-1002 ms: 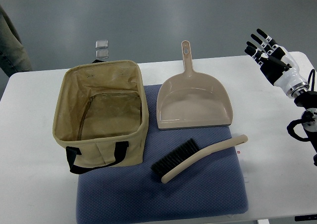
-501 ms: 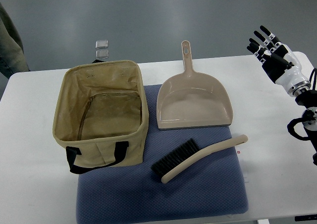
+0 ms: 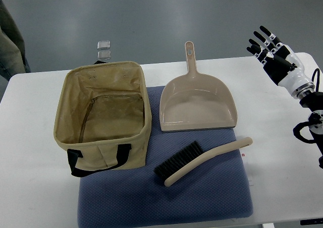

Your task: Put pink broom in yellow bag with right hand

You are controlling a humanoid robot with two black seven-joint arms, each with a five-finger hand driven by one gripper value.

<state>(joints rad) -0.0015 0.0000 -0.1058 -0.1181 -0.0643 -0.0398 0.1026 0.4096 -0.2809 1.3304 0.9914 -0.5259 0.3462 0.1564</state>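
- Your right hand (image 3: 275, 56) hovers over the table's far right corner, fingers spread, holding nothing.
- The broom (image 3: 202, 160) lies on the blue mat (image 3: 166, 203), well apart from it.
- The bag (image 3: 103, 118) stands open, left of the broom.

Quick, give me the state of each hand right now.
Left hand: not in view.
Right hand: open, fingers spread, holding nothing, up at the table's far right, well away from the broom.
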